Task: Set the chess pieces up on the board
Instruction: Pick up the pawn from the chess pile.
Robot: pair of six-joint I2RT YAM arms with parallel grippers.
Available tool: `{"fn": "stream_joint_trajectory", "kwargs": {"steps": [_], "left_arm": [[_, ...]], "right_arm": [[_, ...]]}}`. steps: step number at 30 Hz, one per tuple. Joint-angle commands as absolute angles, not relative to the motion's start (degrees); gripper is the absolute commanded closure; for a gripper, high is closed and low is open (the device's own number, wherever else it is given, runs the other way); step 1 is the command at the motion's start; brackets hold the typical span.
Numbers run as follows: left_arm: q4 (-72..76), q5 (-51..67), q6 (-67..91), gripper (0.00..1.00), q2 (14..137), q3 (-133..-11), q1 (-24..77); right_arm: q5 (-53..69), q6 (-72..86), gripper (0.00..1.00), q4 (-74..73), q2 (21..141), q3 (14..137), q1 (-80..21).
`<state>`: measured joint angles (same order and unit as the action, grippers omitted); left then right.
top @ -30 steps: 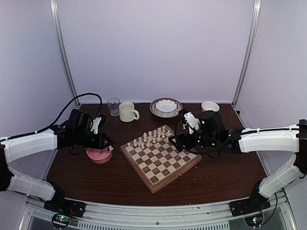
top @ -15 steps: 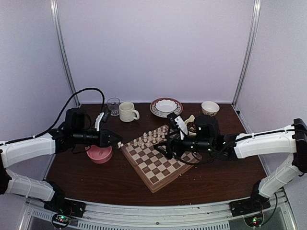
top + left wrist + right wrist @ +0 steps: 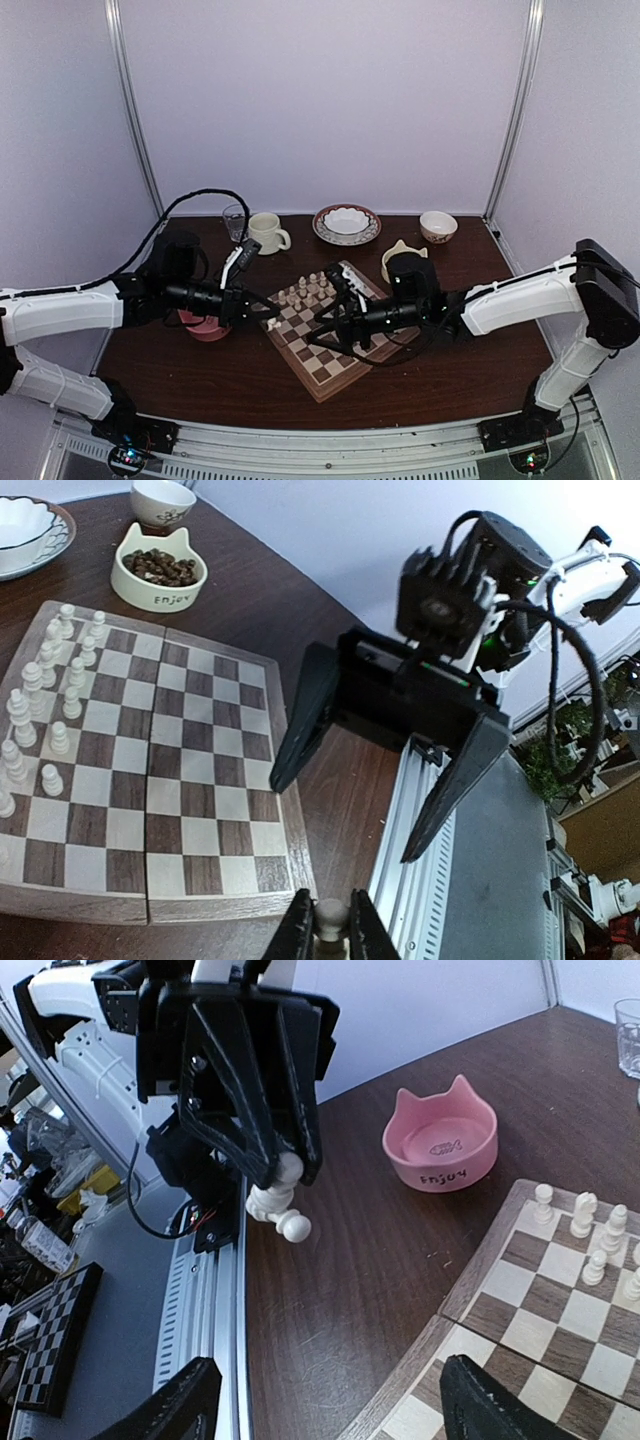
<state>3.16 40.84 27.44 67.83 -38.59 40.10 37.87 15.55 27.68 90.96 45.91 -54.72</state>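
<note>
Right wrist view: left jaws clamped on one pale chess piece (image 3: 280,1200), held tilted, by the board's (image 3: 520,1350) corner nearest the counter's left edge. Right jaws wide apart, empty, facing it over the board. Other chess pieces (image 3: 310,288) stand in two rows on the board side toward the counter's far edge. Step in hand, prob.: bringing a piece in, maybe a handover btwn arms. Next move needs the piece upright & lowered onto a free square w/o knocking neighbours.
</note>
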Motion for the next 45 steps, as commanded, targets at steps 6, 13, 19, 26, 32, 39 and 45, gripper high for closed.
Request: {"fn": "stream_joint_trajectory", "kwargs": {"steps": [6,13,19,26,32,39,45], "left_arm": [[7.43,44.15,26.01,0.87,69.68,-41.48,43.42],[9.19,45.7,26.17,0.87,71.69,-42.08,45.54],[10.45,46.87,26.61,0.87,71.98,-42.09,46.27],[10.46,47.34,26.98,0.87,72.56,-42.42,46.49],[9.83,46.87,26.55,0.87,72.22,-42.45,46.49],[8.8,45.53,25.95,0.87,71.87,-42.49,46.49],[8.3,44.4,25.4,0.87,71.13,-42.27,46.49]], "right_arm": [[44.59,15.15,0.29,34.21,94.12,48.12,-57.35],[45.2,15.27,0.32,35.32,97.37,50.22,-58.83],[45.24,16.12,0.32,37.58,98.3,50.36,-59.11],[46.55,17.32,0.44,40.18,98.43,50.1,-59.19],[47.06,17.96,0.53,41.15,98.2,49.78,-59.24],[47.03,17.69,0.67,41.27,96.93,49.0,-59.32],[46.97,17.58,0.76,40.96,96.63,48.86,-59.29]]}}
